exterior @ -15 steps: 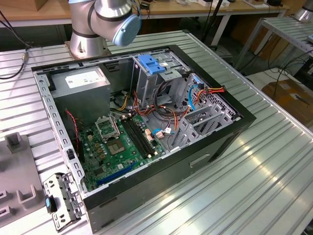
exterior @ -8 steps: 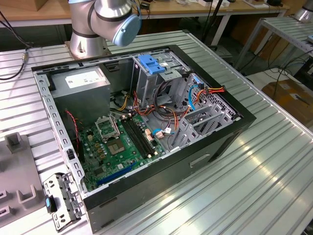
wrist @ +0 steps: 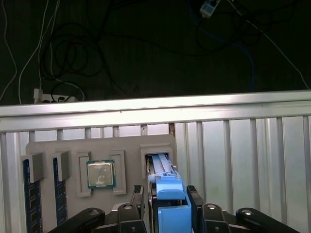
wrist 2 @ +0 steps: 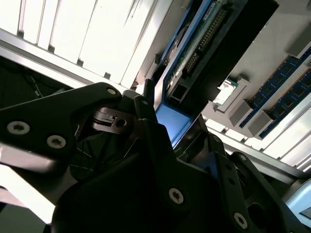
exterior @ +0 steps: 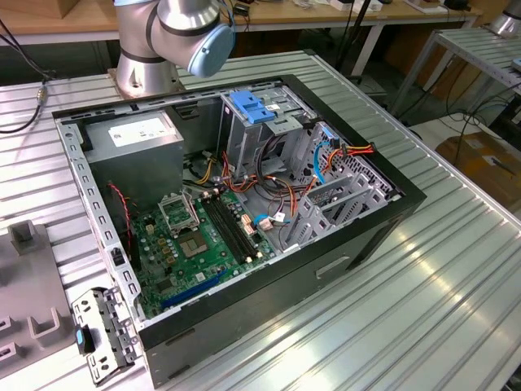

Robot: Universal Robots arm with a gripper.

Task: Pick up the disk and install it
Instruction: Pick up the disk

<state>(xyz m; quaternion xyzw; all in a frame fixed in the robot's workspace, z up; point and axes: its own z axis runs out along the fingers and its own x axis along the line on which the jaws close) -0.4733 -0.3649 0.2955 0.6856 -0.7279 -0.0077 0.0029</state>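
The ribbed metal table (exterior: 456, 326) carries the open computer case (exterior: 244, 330), and that is where I expect the most trouble. The tall drive cage (exterior: 248, 122) stands among loose orange and red cables (exterior: 277, 186), so I judge that a disk brought in off-line could snag a wire or catch on the cage wall.

In the first wrist view the grey parts tray (wrist: 63, 145) lies on the same slatted surface. The disk (wrist: 163, 167) stands on edge in the tray's slot, with its blue carrier rail toward the camera. The gripper (wrist: 166, 196) straddles the disk's upper end with its fingers (wrist: 139, 199) on either side. They are still partly open, so I read the hand as not yet clamped on the disk.

The hold will be narrow and sit only at the top, on smooth plastic. A pull that is not straight could bind the disk in the slot and drag the tray with it. The disk could also pivot or slip in the grip.

The processor (wrist: 100, 174) sits just beside the slot and the memory sticks (wrist: 30, 194) lie further along. A swinging or dropped disk could strike either of them
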